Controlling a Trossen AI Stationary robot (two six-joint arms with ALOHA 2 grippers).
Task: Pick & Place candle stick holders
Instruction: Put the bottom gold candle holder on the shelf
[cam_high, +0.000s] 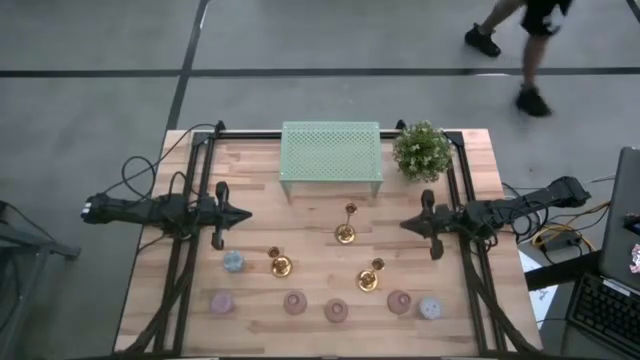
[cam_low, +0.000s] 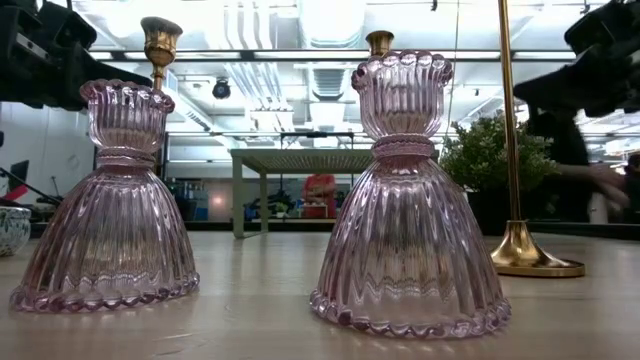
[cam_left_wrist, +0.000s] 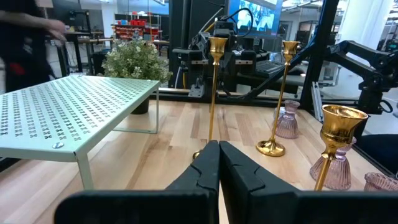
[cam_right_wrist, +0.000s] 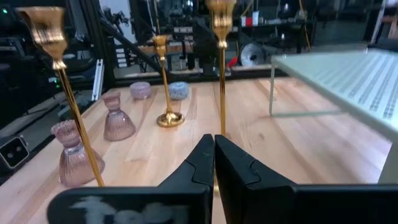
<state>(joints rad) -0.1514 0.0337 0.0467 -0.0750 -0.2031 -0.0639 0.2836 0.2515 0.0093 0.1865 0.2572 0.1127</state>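
Three gold candlesticks stand upright on their round bases on the wooden table: one at the middle (cam_high: 345, 232), one nearer and to the left (cam_high: 281, 265), one nearer and to the right (cam_high: 368, 280). My left gripper (cam_high: 245, 213) is shut and empty, left of the middle candlestick (cam_left_wrist: 211, 93). My right gripper (cam_high: 405, 224) is shut and empty, right of the same candlestick (cam_right_wrist: 221, 68). In the low view, one gold base (cam_low: 525, 255) shows at the right, and two gold tops (cam_low: 160, 40) (cam_low: 379, 42) show behind pink glass holders.
A green mesh rack (cam_high: 331, 152) stands at the far middle, and a potted plant (cam_high: 421, 150) at the far right. Several pink and bluish glass holders (cam_high: 295, 302) stand in a row along the near edge. A person walks on the floor (cam_high: 530, 40) beyond the table.
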